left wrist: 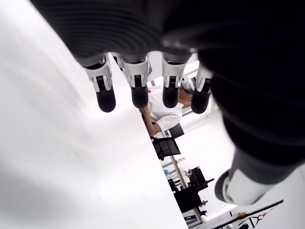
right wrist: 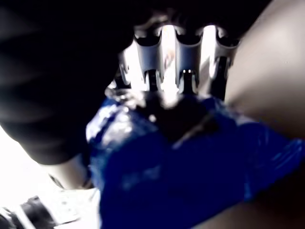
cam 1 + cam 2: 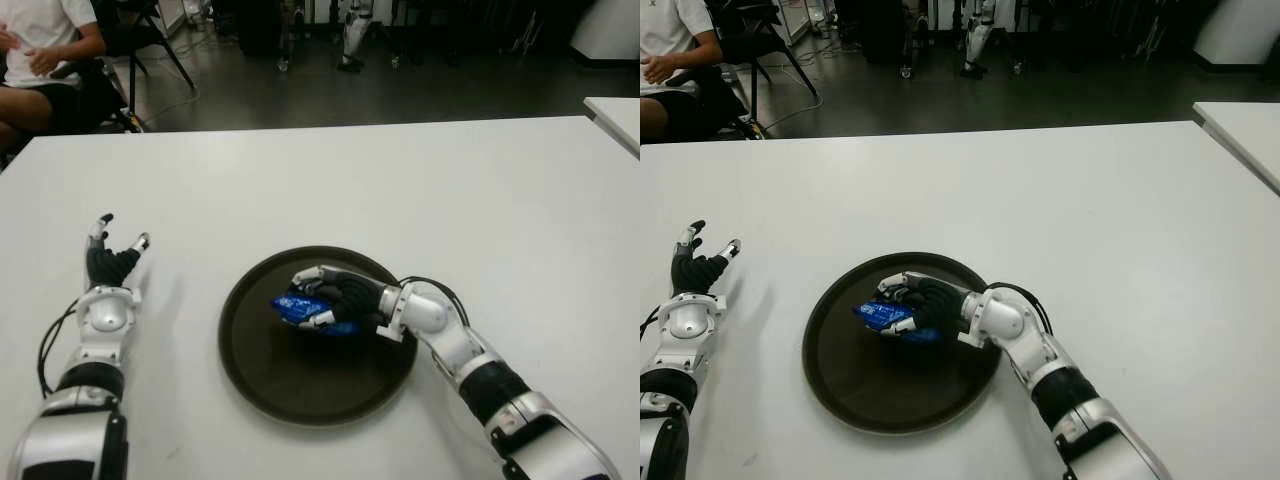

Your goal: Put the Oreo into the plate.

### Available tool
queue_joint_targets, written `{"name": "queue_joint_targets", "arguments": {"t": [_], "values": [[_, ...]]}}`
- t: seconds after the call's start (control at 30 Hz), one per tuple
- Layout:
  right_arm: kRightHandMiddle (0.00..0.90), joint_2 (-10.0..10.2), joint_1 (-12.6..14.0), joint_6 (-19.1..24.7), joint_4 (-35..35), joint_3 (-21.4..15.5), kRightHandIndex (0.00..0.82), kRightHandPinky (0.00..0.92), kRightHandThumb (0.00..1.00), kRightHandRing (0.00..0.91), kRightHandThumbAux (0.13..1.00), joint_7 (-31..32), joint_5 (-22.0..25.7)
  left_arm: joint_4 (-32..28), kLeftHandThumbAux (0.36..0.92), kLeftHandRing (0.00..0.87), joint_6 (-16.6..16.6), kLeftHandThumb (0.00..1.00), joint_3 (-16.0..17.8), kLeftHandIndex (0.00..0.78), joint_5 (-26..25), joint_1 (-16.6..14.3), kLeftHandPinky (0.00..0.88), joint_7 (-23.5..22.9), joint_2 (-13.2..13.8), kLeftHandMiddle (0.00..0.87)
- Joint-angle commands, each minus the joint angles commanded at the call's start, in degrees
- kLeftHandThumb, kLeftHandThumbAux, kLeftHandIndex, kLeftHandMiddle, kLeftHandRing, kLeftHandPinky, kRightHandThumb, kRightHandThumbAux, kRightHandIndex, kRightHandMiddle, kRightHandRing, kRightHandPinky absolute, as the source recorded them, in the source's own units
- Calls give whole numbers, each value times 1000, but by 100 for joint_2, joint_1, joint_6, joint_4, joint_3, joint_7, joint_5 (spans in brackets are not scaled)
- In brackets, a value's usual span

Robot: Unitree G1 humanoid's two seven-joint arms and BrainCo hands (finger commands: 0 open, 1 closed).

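Note:
A blue Oreo packet (image 3: 300, 310) is inside the dark round plate (image 3: 290, 385) near the front middle of the white table (image 3: 400, 190). My right hand (image 3: 325, 298) reaches over the plate from the right, its fingers curled around the packet. In the right wrist view the blue wrapper (image 2: 190, 171) fills the space under the bent fingers (image 2: 183, 62). Whether the packet touches the plate's floor I cannot tell. My left hand (image 3: 112, 255) shows over the table far left of the plate, fingers spread and holding nothing (image 1: 138, 90).
A seated person (image 3: 40, 50) is beyond the table's far left corner, next to a black chair (image 3: 140, 35). Another white table's edge (image 3: 615, 115) shows at the far right. Dark floor lies behind the table.

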Motion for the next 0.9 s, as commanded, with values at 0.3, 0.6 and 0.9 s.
{"name": "queue_joint_targets", "arguments": {"t": [0.3,0.6,0.9], "values": [[20,135,-130,-312,510,-183,18,0,0,0,624,39,35,-123,712,0,122,0,0,0,-6,26,39,37,-32,0],[33,165,-203,-461,741,-238,28,0,0,5,594,-8,-98,-184,722,0,76,0,14,2,-20,52,34,22,-44,0],[57,140,-240,-660,892,-246,39,30,0,35,542,-170,-220,-217,707,0,85,0,-30,2,44,82,20,31,-30,0]]}}
